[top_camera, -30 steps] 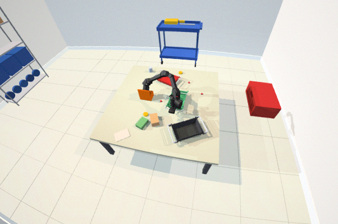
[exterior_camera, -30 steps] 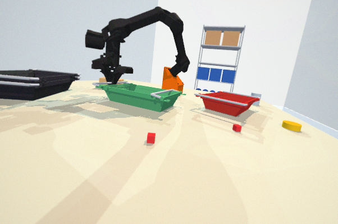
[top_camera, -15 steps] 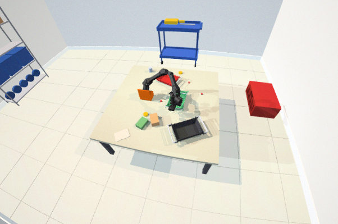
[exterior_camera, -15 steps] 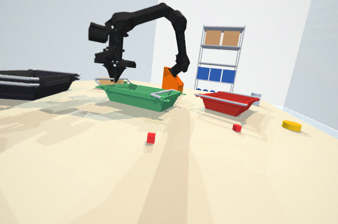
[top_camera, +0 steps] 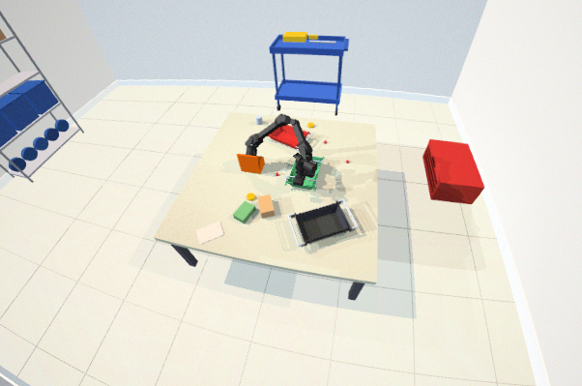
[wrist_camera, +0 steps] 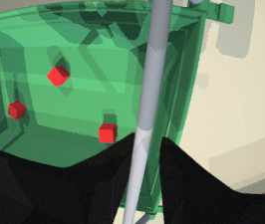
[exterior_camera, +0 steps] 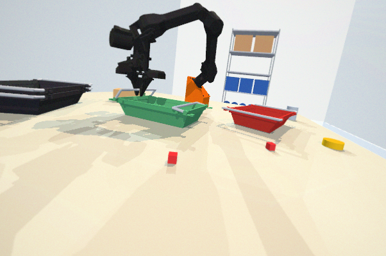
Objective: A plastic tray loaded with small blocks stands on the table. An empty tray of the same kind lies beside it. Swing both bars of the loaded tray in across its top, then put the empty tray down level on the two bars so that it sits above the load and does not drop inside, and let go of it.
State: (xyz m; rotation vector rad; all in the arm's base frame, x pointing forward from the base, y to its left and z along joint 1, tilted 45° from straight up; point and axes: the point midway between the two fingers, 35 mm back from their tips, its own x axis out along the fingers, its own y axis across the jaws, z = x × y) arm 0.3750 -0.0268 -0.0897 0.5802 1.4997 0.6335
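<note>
The loaded green tray (top_camera: 291,181) (exterior_camera: 154,113) (wrist_camera: 116,62) stands mid-table with small red blocks (wrist_camera: 58,76) inside. My gripper (top_camera: 302,176) (exterior_camera: 141,92) (wrist_camera: 148,140) is down at its far end. Its fingers are nearly closed, with a narrow gap that straddles one grey wire bar (exterior_camera: 134,90) (wrist_camera: 151,75) without clamping it. That bar stands raised, just inside the end wall. The other bar (exterior_camera: 186,106) sits at the near end. A black tray (top_camera: 324,224) (exterior_camera: 38,94) and a red tray (top_camera: 285,134) (exterior_camera: 260,118) lie on the table, both empty.
Loose red cubes (exterior_camera: 172,157) (exterior_camera: 270,146) and a yellow disc (exterior_camera: 333,143) lie on the table. The orange arm base (top_camera: 250,163) (exterior_camera: 195,92) stands behind the green tray. Green and tan boxes (top_camera: 245,212) (top_camera: 266,205) and a pale card (top_camera: 210,232) lie at the front left.
</note>
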